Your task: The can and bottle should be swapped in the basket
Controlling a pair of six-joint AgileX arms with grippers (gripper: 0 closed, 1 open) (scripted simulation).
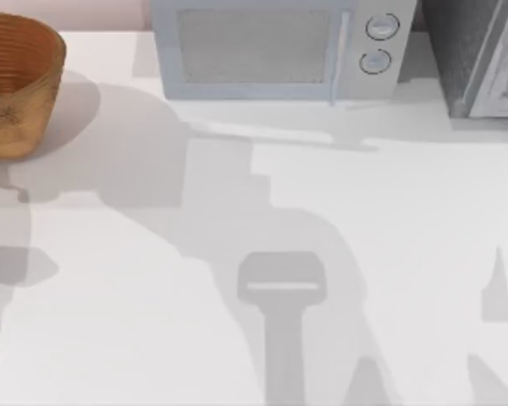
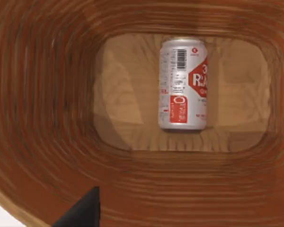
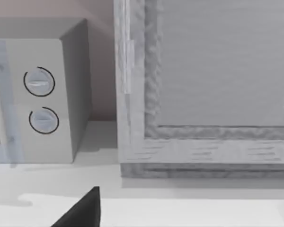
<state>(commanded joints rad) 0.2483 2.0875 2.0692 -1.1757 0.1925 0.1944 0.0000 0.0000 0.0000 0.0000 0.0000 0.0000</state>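
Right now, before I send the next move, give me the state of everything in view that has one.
can: lying on its side on the basket floor, ungripped
basket: upright at the table's far left, holding the can
microwave: door shut, at the back of the table
second grey appliance: at the back right, door state unclear
left gripper: above the basket, looking in
right gripper: facing the two appliances
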